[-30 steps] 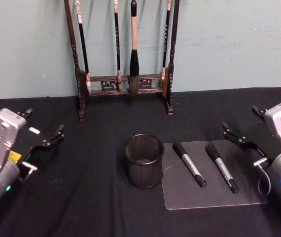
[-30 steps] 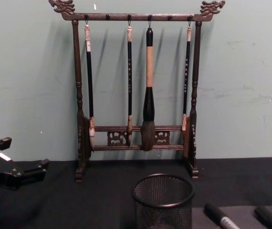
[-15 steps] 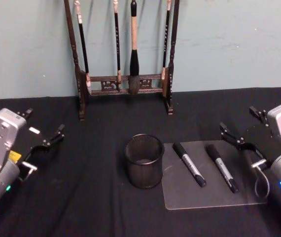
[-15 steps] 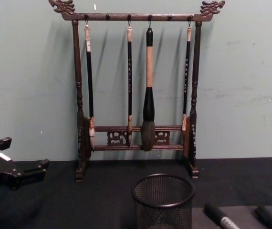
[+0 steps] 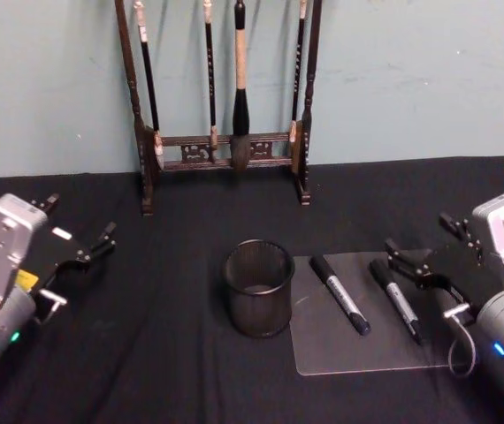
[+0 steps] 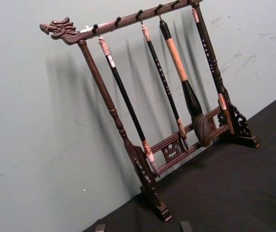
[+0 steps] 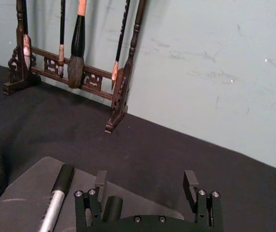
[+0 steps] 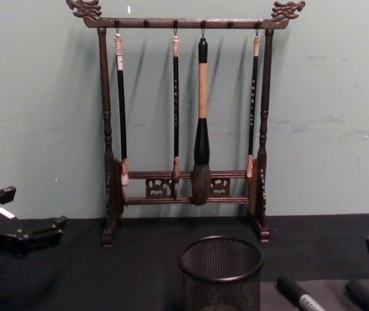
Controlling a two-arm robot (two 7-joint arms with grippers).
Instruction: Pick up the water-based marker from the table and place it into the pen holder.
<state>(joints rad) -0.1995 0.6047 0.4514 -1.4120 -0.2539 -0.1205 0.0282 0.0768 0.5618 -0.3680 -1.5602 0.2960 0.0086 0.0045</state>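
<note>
Two black-and-grey water-based markers lie side by side on a translucent mat point(image 5: 327, 352). One marker point(image 5: 340, 294) is nearer the pen holder, and the other marker point(image 5: 398, 299) lies to its right. The pen holder point(image 5: 259, 288) is a black wire-mesh cup standing just left of the mat, also seen at pen holder point(image 8: 222, 272). My right gripper point(image 5: 420, 237) hangs open just above and behind the right marker's far end, with nothing between its fingers. In the right wrist view its fingers point(image 7: 100, 179) stand wide apart over a marker end point(image 7: 113, 208). My left gripper point(image 5: 77, 221) is open at the far left, holding nothing.
A tall dark wooden brush rack point(image 5: 221, 150) with several hanging brushes stands at the back against the green wall. Black cloth point(image 5: 146, 353) covers the table.
My right gripper has moved left and down, from the mat's right edge to above the right marker's far end. The left arm has not moved.
</note>
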